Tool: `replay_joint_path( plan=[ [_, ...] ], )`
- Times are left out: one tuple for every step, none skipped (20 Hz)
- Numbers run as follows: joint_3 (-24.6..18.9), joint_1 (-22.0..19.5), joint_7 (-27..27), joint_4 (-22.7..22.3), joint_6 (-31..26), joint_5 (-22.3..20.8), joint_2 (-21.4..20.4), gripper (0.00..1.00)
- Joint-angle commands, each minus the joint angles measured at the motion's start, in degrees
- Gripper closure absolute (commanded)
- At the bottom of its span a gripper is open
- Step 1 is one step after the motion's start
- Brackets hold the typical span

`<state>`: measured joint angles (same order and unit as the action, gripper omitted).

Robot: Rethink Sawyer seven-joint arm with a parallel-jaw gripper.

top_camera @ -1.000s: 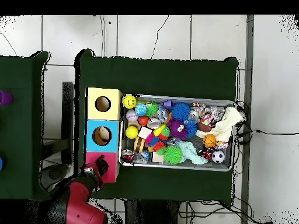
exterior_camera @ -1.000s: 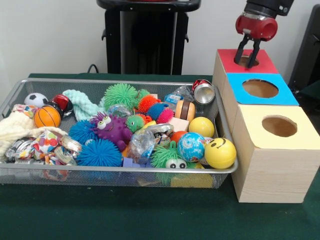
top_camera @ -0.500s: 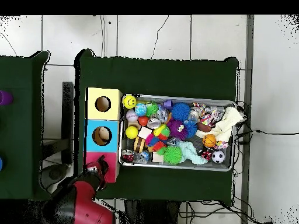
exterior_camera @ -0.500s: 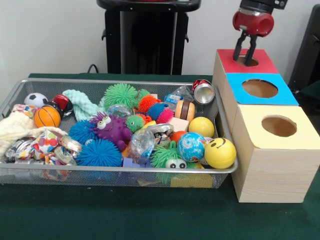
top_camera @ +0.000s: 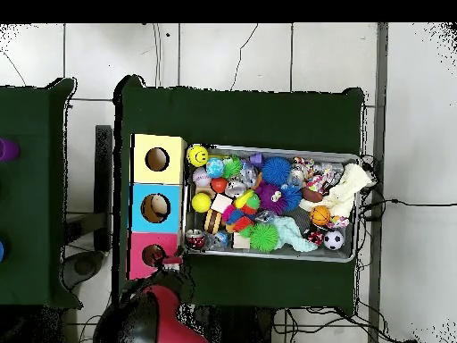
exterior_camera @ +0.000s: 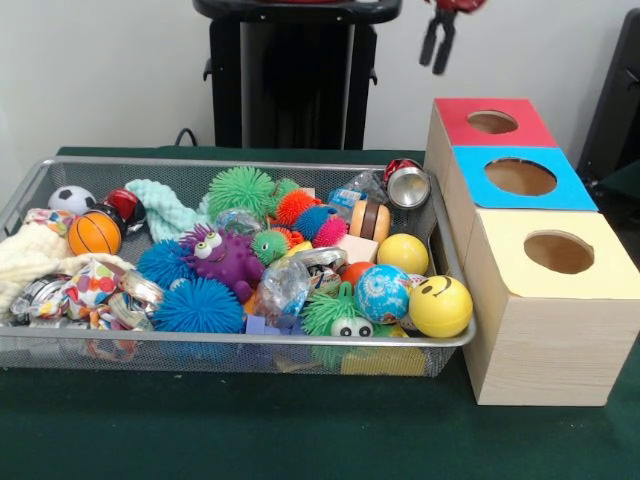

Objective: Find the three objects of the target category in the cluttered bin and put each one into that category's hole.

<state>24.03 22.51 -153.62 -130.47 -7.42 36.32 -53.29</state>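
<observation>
Front view first: nearest you sits the wire mesh bin (exterior_camera: 230, 345) on the green table (exterior_camera: 250, 430), and at its front edge you can pick out a blue spiky ball (exterior_camera: 198, 306), a green googly-eyed spiky toy (exterior_camera: 338, 312), a blue globe ball (exterior_camera: 381, 293) and a yellow smiley ball (exterior_camera: 440, 306). Just right of the bin, you see the wooden sorting box (exterior_camera: 540, 340) with its yellow-topped hole (exterior_camera: 558, 252) closest, then the blue-topped hole (exterior_camera: 520, 177), then the red-topped hole (exterior_camera: 493, 122) farthest back. Move your eye deeper into the bin and you find a purple monster toy (exterior_camera: 222, 257), a plain yellow ball (exterior_camera: 403, 253), an orange basketball (exterior_camera: 94, 232) and a cream cloth (exterior_camera: 25, 258) at the left end; farther back lie a soccer ball (exterior_camera: 71, 199), a mint knitted piece (exterior_camera: 160, 207), a green spiky ball (exterior_camera: 241, 190) and a shiny metal can (exterior_camera: 408, 186) in the far right corner. You cannot tell from these pictures which three objects belong to the target category. Highest and farthest, the gripper (exterior_camera: 437, 45) hangs at the top edge, up and to the left of the red-topped hole, its two dark fingers (exterior_camera: 428, 42) slightly parted with nothing between them. Overhead, you see only the red and black arm (top_camera: 156, 317) near the red end of the box.
</observation>
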Motion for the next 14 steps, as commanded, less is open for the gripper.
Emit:
replay_joint_path(
  plan=[
    [-0.7, -7.8, 1.7, -4.4, -6.6, -5.3, -7.9, 0.0],
    [-1.8, -9.7, 2.3, -5.0, -5.7, -5.8, -8.1, 0.0],
    [-3.0, -11.5, 2.9, -5.6, -4.9, -6.3, -8.2, 0.0],
    [-6.0, -15.0, 3.6, -7.0, -2.7, -6.6, -7.9, 0.0],
    [-7.2, -16.8, 3.7, -7.2, -1.5, -7.6, -6.9, 0.0],
    [-12.5, -22.4, 3.8, -9.2, 2.8, -8.9, -5.7, 0.0],
    [-15.4, -25.7, 3.3, -9.8, 5.5, -10.8, -4.3, 0.0],
    [-18.4, -29.2, 2.8, -10.0, 7.8, -12.9, -2.4, 0.0],
    [-21.4, -32.8, 2.3, -10.2, 10.1, -15.1, -0.5, 0.0],
    [-22.3, -34.7, 2.2, -9.1, 10.8, -16.7, 1.8, 0.0],
    [-22.3, -35.5, 2.2, -7.9, 10.2, -17.6, 3.1, 0.0],
    [-22.3, -36.2, 2.3, -6.7, 9.6, -18.5, 4.5, 0.0],
    [-21.6, -36.2, 2.4, -5.7, 9.0, -19.4, 5.3, 0.0],
    [-20.9, -36.2, 2.4, -4.7, 8.3, -20.3, 6.2, 0.0]
  ],
)
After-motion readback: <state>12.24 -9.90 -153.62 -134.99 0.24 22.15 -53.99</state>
